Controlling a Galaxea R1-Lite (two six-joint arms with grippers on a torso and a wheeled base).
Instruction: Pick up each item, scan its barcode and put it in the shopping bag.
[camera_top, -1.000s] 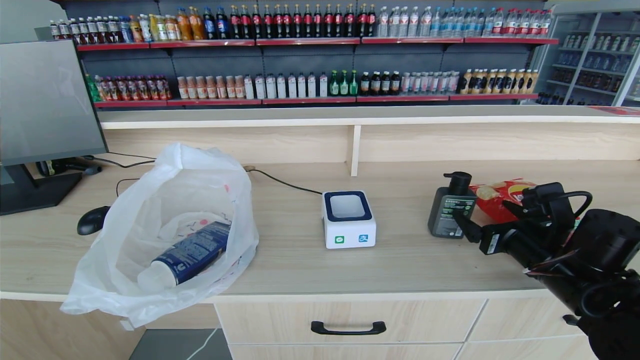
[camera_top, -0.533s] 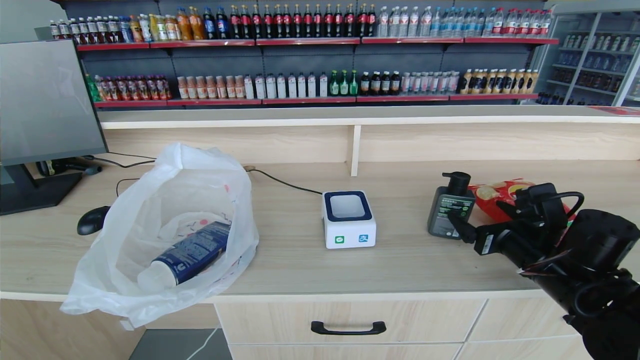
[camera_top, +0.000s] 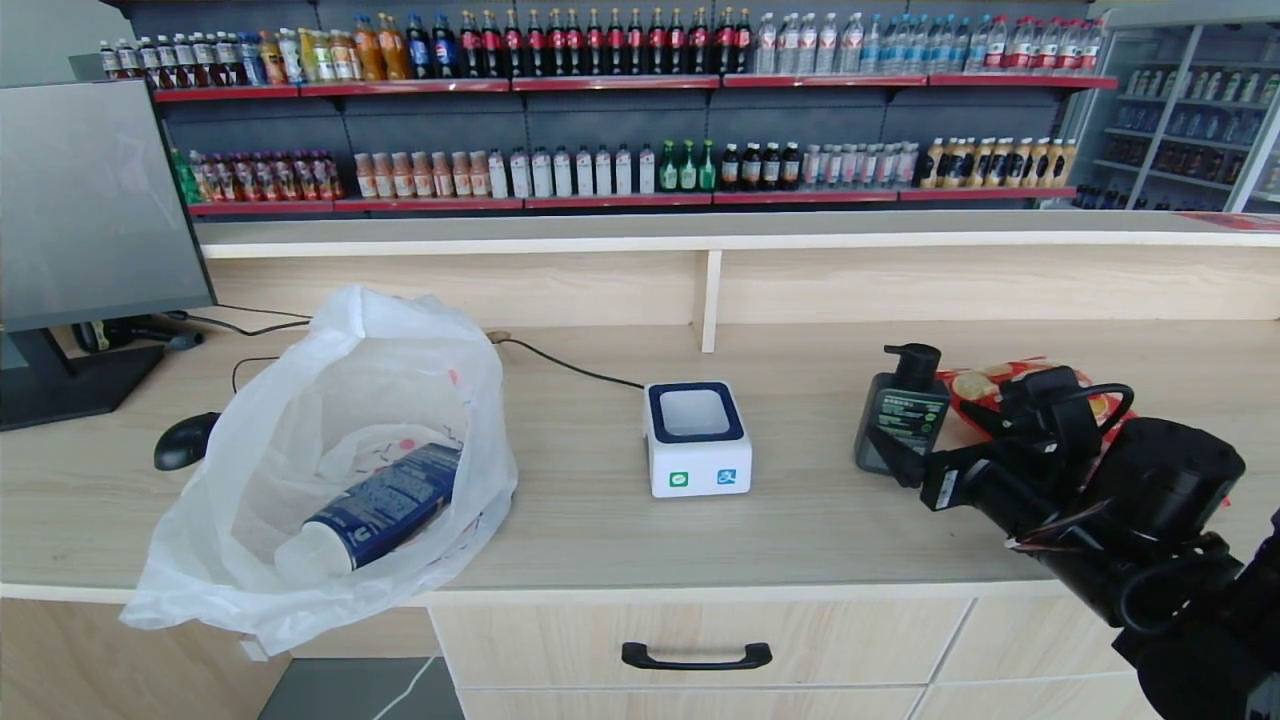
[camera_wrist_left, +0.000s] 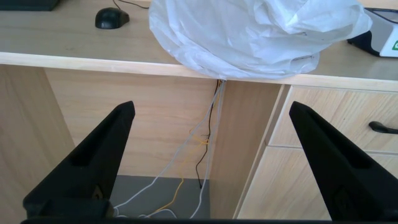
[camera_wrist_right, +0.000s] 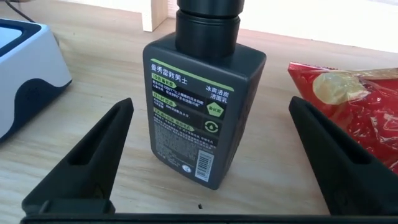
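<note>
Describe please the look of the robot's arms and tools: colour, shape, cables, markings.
The right arm is black, with thick rounded joint housings. A black cable loops over its wrist, thin red wires show beside a joint, and a small white label sits near the right tool. Both it and the left tool have two matt black, wedge-shaped fingers.

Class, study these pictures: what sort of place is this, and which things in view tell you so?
Probably a convenience shop's checkout: shelves of bottled drinks line the back wall, a barcode scanner sits on the wooden counter, and a plastic shopping bag lies beside it.
</note>
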